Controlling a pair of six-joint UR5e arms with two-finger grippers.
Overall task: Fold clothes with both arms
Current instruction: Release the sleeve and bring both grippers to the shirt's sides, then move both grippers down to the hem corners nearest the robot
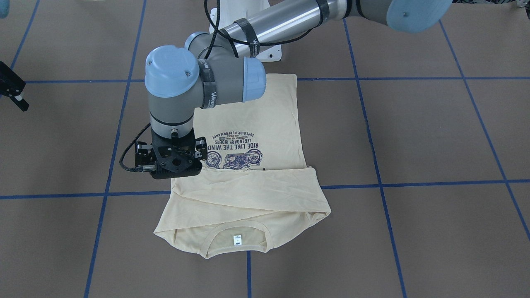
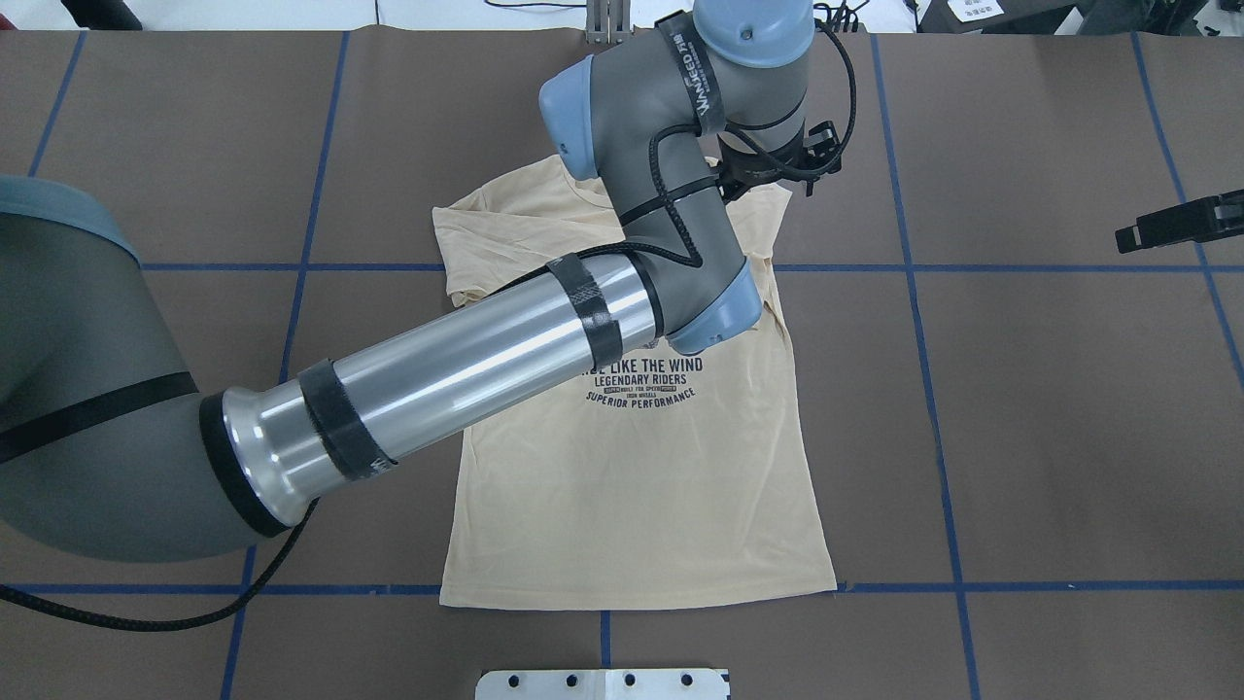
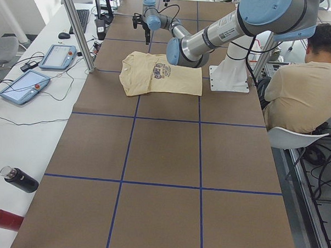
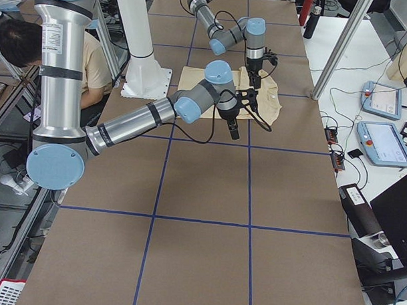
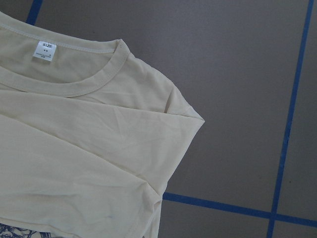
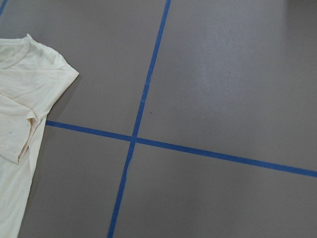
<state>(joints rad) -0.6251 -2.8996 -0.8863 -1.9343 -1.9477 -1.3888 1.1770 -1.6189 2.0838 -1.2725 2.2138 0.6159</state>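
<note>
Brown table mat (image 2: 1020, 437) with a grid of blue tape lines (image 2: 914, 389), that's the whole stage. Going left to right in the overhead view: the left arm (image 2: 466, 360) comes in big from the left and reaches diagonally over the T-shirt (image 2: 632, 486). The shirt lies flat in the middle, print (image 2: 637, 384) up, hem toward the robot, neck on the far side. From the front camera you can see a sleeve (image 1: 248, 182) laid across the chest, covering the top of the print, and the neck label (image 1: 237, 239) showing. The left gripper (image 1: 176, 162) hangs over the shirt's far shoulder area on the robot's right side. Its fingertips are hidden, so I can't tell if the claw is spread or closed, though its wrist cam shows the fabric lying undisturbed. Way off at the right edge sits the right gripper (image 2: 1166, 226), well apart from the shirt over bare mat. Can't tell its claw state either, but it doesn't seem to hold anything. My worry: if the left one grabs and pulls alone, this thin fabric will probably skew and the tucked sleeve could slide out. It could also pinch only the top layer, and that forearm, if it came down low, might drag the shirt.
</note>
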